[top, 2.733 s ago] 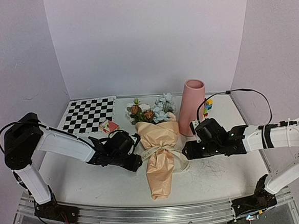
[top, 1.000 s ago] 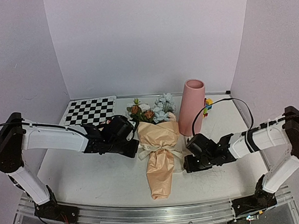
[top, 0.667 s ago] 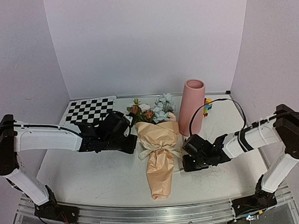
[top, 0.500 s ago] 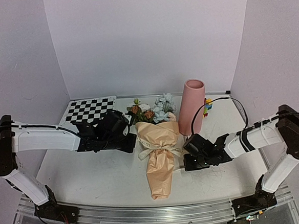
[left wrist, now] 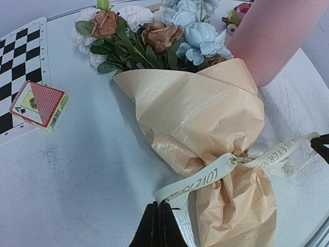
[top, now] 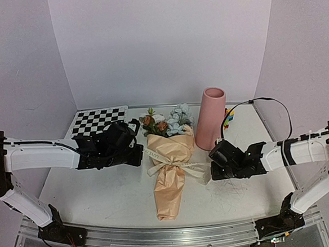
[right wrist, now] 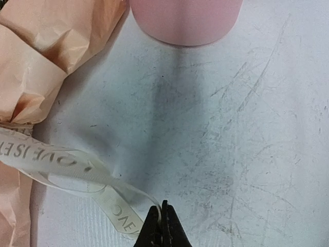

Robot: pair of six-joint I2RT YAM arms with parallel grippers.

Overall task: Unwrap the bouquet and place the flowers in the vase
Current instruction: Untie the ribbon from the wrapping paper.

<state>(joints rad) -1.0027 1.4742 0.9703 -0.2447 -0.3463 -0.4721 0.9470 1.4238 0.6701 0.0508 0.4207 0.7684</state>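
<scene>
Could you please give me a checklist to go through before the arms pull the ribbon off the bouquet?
1. The left gripper is shut on one end of the ribbon: ok.
2. The right gripper is shut on the other end: ok.
3. The knot is undone: not ok, it is tied around the bouquet.
4. The ribbon is taut on the right side: not ok, it lies curved on the table.
5. The vase is upright with its mouth free: ok.
</scene>
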